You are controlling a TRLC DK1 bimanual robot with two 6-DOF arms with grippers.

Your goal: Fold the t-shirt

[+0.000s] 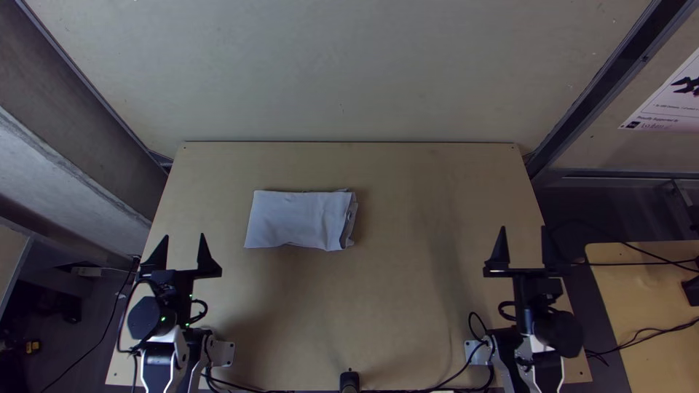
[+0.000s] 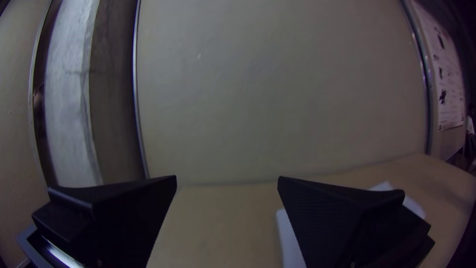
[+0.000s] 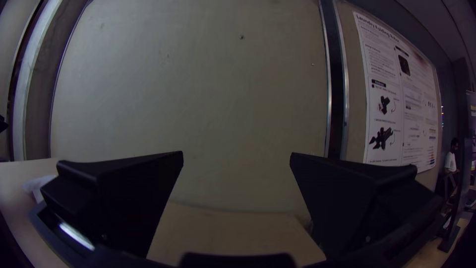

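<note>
The t-shirt, pale grey-white, lies on the table as a compact folded rectangle, left of the middle, with layered, slightly uneven edges at its right end. Nearer the left base, my left gripper stands open, to the left of the cloth and apart from it. My right gripper is open too, far to the right of the cloth. In the left wrist view, the left gripper has nothing between its fingers, and part of the t-shirt shows behind one finger. The right gripper is likewise empty; a bit of white cloth appears beyond it.
Bare wooden table stretches between the arms and around the cloth. A tall board rises behind the table's far edge. Black cables run along the near edge. A second wooden table stands at the right.
</note>
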